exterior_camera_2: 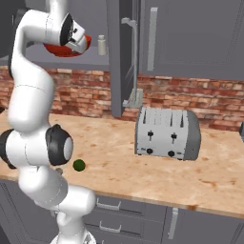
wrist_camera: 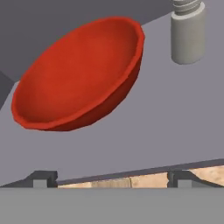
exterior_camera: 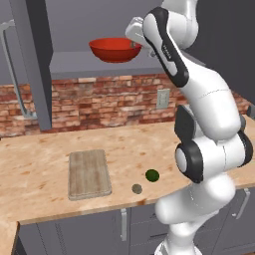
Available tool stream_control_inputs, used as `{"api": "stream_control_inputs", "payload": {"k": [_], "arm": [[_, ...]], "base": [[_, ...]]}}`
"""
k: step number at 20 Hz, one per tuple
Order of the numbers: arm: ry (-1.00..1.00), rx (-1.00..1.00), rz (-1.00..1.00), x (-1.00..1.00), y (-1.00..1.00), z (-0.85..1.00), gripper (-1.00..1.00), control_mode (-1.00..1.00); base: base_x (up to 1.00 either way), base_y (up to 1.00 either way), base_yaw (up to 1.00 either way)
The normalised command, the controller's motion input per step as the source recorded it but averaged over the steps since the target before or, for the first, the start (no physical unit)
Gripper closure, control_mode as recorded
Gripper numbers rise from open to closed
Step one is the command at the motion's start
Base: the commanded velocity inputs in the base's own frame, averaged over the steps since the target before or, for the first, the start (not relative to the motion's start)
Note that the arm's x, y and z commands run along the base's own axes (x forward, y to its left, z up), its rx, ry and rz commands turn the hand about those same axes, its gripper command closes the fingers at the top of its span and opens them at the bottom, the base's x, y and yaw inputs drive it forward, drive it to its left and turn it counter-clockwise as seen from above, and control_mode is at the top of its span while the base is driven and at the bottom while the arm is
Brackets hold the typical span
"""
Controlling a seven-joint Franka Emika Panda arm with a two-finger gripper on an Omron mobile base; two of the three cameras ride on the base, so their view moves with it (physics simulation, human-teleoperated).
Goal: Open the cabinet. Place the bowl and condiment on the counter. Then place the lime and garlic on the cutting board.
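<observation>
The bowl (wrist_camera: 78, 74) sits on the shelf of the open cabinet (exterior_camera: 40, 64), just ahead of the claw (wrist_camera: 111, 179), not touching it; the claw's tips stand apart, holding nothing; the condiment (wrist_camera: 188, 33) stands on the same shelf beyond the bowl to one side; far below the claw, the lime (exterior_camera: 152, 175) and garlic (exterior_camera: 136, 189) lie on the surface (exterior_camera: 40, 154) near the cutting board (exterior_camera: 88, 174); a toaster (exterior_camera_2: 167, 133) stands further along.

Red bowl (wrist_camera: 78, 74), dk green lime (exterior_camera: 152, 175)
</observation>
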Motion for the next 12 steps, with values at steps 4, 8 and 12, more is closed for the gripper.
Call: {"api": "stream_control_inputs", "payload": {"k": [4,8,12], "arm": [[-0.06,0.00,-0.10,0.59,0.00,-0.09,-1.00,-1.00],[0.00,0.01,-0.08,0.55,0.00,-0.03,-1.00,-1.00],[-0.01,0.00,-0.07,0.57,0.06,-0.10,-1.00,-1.00]], "base": [[0.00,0.00,0.00],[0.00,0.00,0.00],[0.00,0.00,0.00]]}}
